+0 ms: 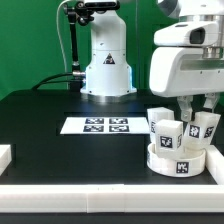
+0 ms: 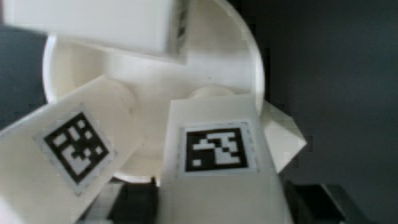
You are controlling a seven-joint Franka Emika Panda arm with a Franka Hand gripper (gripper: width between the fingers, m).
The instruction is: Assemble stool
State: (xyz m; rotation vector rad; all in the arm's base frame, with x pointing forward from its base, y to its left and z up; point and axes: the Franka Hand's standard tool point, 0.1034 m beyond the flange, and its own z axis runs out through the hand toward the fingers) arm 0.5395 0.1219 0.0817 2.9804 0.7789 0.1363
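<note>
The stool's round white seat [image 1: 176, 161] lies at the exterior view's right, with white tagged legs standing on it. My gripper [image 1: 195, 108] hangs straight over them, fingers down among the legs. In the wrist view one leg [image 2: 221, 150] with a square tag stands between my two dark finger pads [image 2: 134, 203], and the gripper [image 2: 228, 207] is shut on it. A second tagged leg [image 2: 79, 141] leans right beside it. A third leg [image 2: 125, 26] stands at the far side of the seat [image 2: 222, 72]. Which leg I hold is unclear in the exterior view.
The marker board [image 1: 105, 125] lies flat on the black table, to the exterior view's left of the seat. The arm's white base [image 1: 107, 62] stands behind it. A plain white bar [image 1: 5, 155] sits at the left edge, and a white rim [image 1: 100, 194] runs along the front.
</note>
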